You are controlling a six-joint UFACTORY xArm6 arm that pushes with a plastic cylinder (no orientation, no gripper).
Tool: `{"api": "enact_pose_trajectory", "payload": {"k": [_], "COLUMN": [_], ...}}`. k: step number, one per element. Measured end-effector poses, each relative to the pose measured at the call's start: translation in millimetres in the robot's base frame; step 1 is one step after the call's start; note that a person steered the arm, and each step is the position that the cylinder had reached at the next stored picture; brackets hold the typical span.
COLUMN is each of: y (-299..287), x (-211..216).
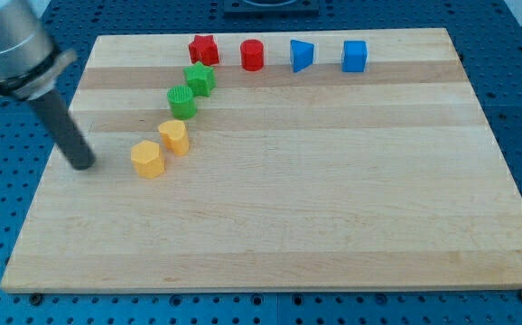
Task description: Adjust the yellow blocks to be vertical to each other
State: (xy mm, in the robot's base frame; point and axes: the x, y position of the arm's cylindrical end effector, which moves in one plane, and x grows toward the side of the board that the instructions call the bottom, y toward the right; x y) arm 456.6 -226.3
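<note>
Two yellow blocks lie at the board's left. A yellow hexagonal block (147, 159) sits lower left; a yellow heart-shaped block (174, 136) sits just up and to the right of it, nearly touching. My tip (84, 166) rests on the board to the left of the hexagonal block, a clear gap apart. The dark rod slants up toward the view's top left.
A green round block (182, 102) and a green star block (200, 79) continue the curve upward. Along the top edge stand a red star (203, 49), a red cylinder (253, 55), a blue wedge-like block (302, 55) and a blue cube (355, 56). The wooden board (333, 199) lies on a blue table.
</note>
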Motion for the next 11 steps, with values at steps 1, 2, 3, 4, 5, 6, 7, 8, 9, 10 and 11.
{"api": "enact_pose_trajectory", "payload": {"k": [1, 2, 3, 4, 5, 6, 7, 8, 9, 10, 11], "y": [52, 46, 49, 49, 37, 52, 67, 70, 32, 7, 17], "x": [13, 13, 13, 17, 17, -14, -37, -52, -59, -23, -6]}}
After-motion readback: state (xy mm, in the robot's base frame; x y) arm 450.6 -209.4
